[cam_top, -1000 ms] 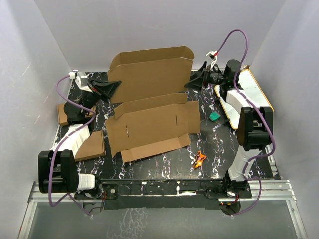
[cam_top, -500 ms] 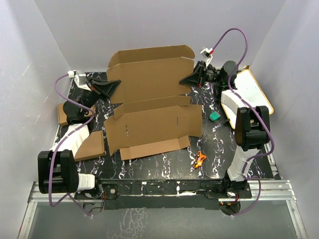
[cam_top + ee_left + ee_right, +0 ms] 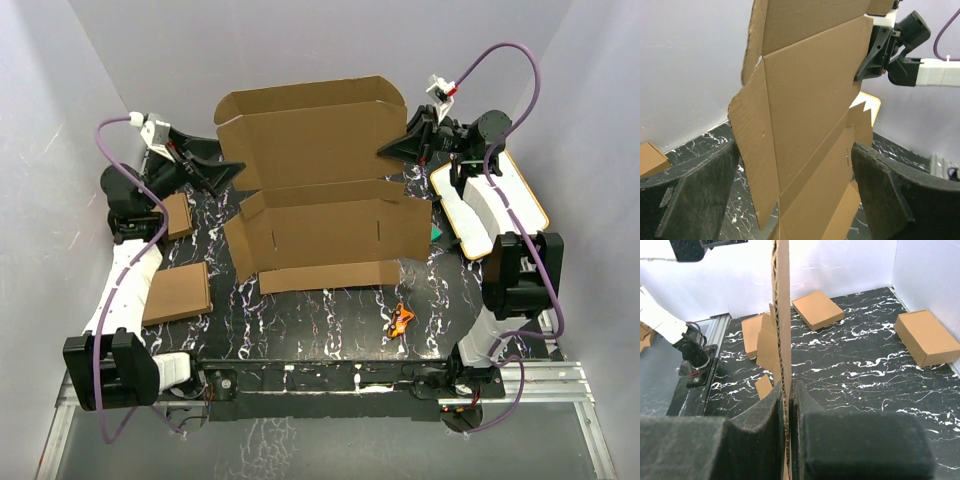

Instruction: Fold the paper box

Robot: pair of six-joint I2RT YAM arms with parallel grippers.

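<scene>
At the left, the left gripper (image 3: 226,172) has its jaws wide apart and straddles the left edge of the box (image 3: 310,135) without touching it. In its wrist view the cardboard stands free between the two pads. The box is mid-table toward the rear, half folded. Its back panel stands nearly upright and the lower panels slope down toward the table in front. Its long axis runs left to right, from one gripper to the other. At the right, the right gripper (image 3: 395,150) is clamped on the box's right edge, with the corrugated rim pinched between its fingers (image 3: 762,415). So the box lies to the right of the left gripper and to the left of the right one. Each sits at one end, about equally near, and only the right one holds it. I judge the next fold turns on the left gripper closing or pushing at its edge while the right steadies.
</scene>
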